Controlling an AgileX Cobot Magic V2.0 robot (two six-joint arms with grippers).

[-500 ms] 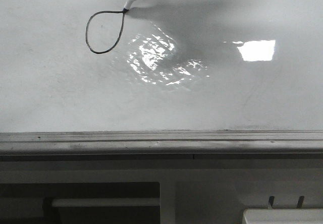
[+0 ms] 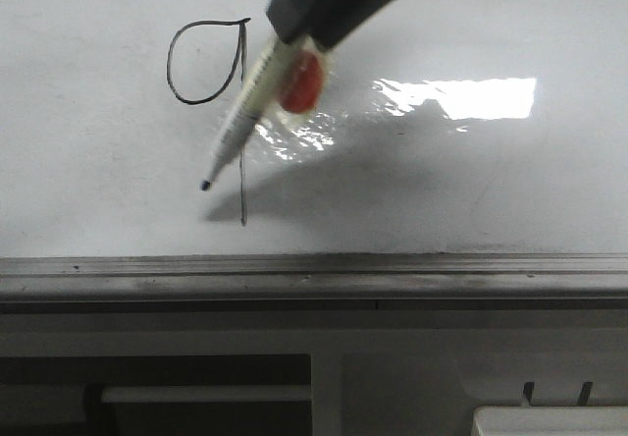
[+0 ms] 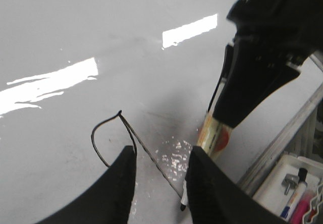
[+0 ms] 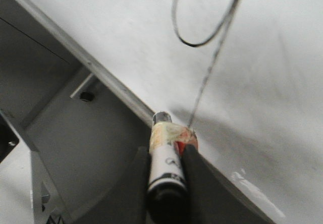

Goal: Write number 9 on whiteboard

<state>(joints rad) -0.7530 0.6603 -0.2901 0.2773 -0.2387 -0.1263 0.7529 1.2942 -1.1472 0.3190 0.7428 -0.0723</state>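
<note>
The number 9 (image 2: 224, 82) stands thin and black on the whiteboard (image 2: 471, 190), teardrop loop up top, a long straight stem running down toward the ledge. The right gripper (image 4: 169, 183) has its jaws clenched on a white marker (image 2: 240, 127). The left gripper (image 3: 160, 183) hangs with jaws released

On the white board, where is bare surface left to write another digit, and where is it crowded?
Bare: the glossy white-grey whiteboard left of the thin black number 9, and its right part below the glare down to the grey metal ledge. Crowded: beside the 9's stem, where the right gripper holds the white marker pen.
</note>
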